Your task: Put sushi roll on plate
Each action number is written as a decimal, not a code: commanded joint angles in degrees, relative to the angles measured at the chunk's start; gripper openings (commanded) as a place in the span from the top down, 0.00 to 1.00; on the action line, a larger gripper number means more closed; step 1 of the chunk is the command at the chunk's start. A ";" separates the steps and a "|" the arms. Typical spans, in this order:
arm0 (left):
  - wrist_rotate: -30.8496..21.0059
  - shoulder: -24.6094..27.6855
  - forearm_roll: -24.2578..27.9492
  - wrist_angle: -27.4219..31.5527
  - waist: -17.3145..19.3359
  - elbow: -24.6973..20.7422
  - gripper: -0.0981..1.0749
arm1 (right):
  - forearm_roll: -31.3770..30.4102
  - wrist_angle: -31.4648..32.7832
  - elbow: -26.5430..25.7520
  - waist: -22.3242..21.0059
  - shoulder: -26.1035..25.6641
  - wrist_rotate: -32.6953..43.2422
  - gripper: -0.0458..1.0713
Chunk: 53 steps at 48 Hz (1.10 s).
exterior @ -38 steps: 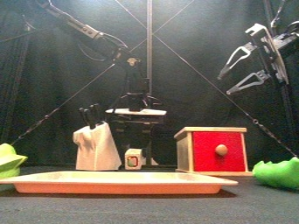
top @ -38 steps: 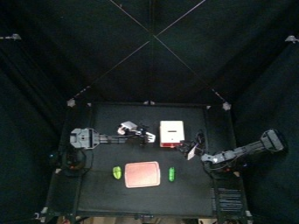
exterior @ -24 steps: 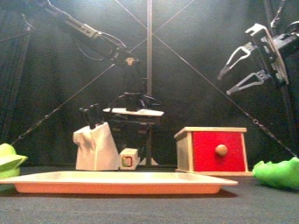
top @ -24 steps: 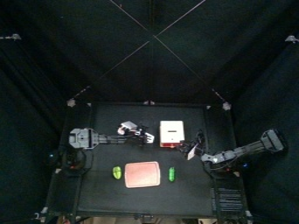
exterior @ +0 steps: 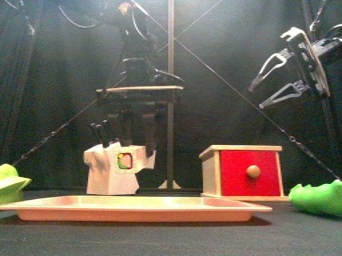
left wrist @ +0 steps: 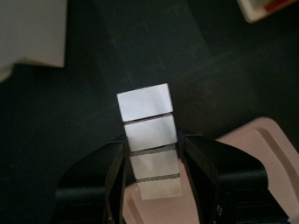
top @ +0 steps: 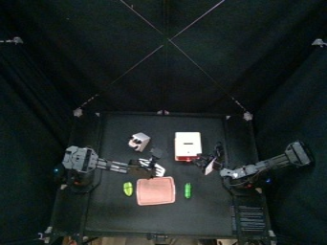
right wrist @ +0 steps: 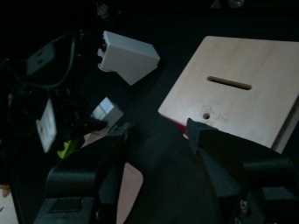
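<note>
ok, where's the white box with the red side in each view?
Top: box, just right of the picture's middle.
Front: box right of middle, red face showing.
Left wrist: only a corner shows.
Right wrist: large, pale slotted top.
Shared landmark: white block beside it.

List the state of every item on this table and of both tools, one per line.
Small white sushi roll with a pink centre: clamped in the left tool, clear of the table.
Flat salmon-pink square plate: lying flat, nothing on it.
Left green piece: on the table beside the plate.
Right green piece: on the table beside the plate.
White box with a red front: upright, closed.
Right tool: open, empty, raised.
</note>
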 commanded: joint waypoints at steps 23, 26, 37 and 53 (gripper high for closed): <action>-30.41 5.45 2.11 0.26 -14.94 -6.24 0.41 | -0.70 0.09 -0.62 -0.44 -0.62 -0.18 0.18; -33.13 5.62 2.90 0.26 -15.47 -5.98 0.41 | -0.79 0.09 -0.62 -0.44 -0.79 -0.26 0.18; -34.80 6.59 2.90 -0.26 -15.73 -6.68 0.41 | -3.25 0.09 -0.53 -0.53 -1.67 -0.35 0.18; -34.63 7.21 3.16 -0.18 -15.56 -5.36 0.36 | -3.08 -0.26 -0.53 -0.70 -1.76 -0.26 0.18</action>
